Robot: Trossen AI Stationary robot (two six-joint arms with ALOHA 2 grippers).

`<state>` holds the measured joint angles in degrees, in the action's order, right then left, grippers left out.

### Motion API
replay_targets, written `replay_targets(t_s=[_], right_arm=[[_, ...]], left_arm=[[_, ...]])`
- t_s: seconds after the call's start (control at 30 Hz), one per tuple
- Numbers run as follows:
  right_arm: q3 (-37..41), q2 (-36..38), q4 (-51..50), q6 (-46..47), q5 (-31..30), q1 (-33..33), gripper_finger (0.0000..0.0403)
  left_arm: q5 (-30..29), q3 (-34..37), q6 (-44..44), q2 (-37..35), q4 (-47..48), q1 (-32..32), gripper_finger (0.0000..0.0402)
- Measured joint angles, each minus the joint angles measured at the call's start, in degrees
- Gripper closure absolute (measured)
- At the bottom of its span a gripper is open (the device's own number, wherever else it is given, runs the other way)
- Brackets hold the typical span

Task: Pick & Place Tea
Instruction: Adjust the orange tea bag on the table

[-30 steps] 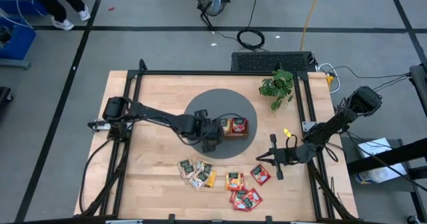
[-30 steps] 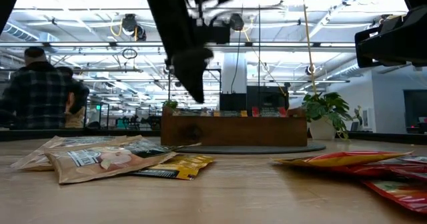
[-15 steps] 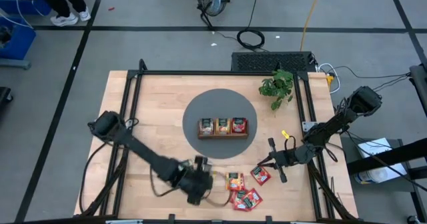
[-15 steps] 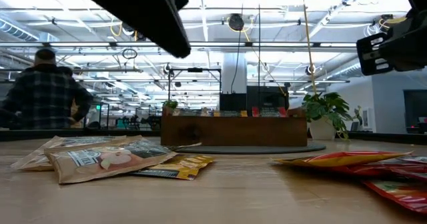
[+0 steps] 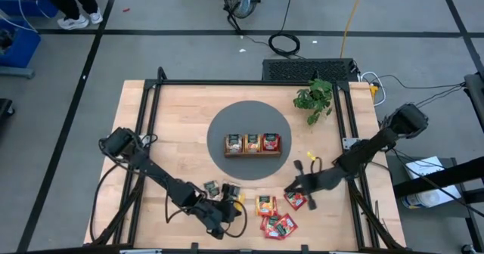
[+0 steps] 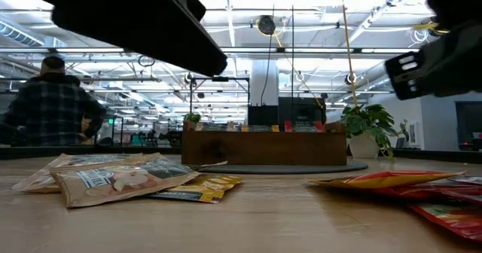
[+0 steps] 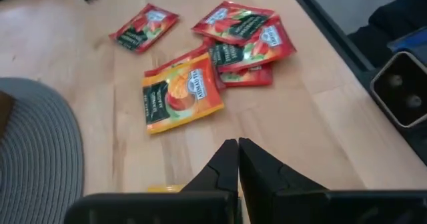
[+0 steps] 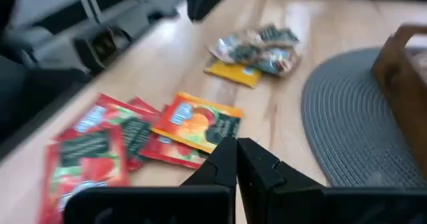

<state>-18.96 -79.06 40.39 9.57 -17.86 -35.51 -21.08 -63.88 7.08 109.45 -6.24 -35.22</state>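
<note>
Tea sachets lie on the table before the tray

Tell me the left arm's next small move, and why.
Probably open the left tool and lower it onto a tan sachet. Its fingers are shut and empty above the pale pile, and the tray already holds sachets in each compartment.

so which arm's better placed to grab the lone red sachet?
Right, probably. Its shut hand hovers right beside the lone red sachet. The left hand, also shut, sits by the pale tan sachets, farther off, with the orange sachet in between.
</note>
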Motion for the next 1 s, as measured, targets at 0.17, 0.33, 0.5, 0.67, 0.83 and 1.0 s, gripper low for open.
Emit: replay_targets(t_s=[0.17,0.33,0.5,0.67,0.83,1.0], right_arm=[[-7.7,-8.7,-5.7,-1.3,2.2,1.0,0.0403],[-14.1,-15.3,-7.2,-1.8,7.2,1.0,0.0403],[-19.9,-21.6,-11.0,-3.1,7.4,2.2,0.0403],[-24.7,-25.8,-13.4,-5.0,7.5,5.7,0.0403],[-26.3,-26.7,-17.2,-4.7,9.3,8.8,0.0403],[-26.3,-27.0,-17.1,-4.6,13.0,11.2,0.0403]], left_arm=[[0.0,0.0,4.1,0.0,-1.7,1.3,0.0381],[0.0,0.0,6.6,0.0,-2.0,1.4,0.0380],[0.0,0.0,6.9,0.0,-2.3,0.4,0.0380],[0.0,0.0,5.5,0.0,-2.2,0.2,0.0380],[0.0,0.0,5.7,0.0,-1.4,0.2,0.0380],[0.0,0.0,6.3,0.0,-1.2,0.2,0.0380]])
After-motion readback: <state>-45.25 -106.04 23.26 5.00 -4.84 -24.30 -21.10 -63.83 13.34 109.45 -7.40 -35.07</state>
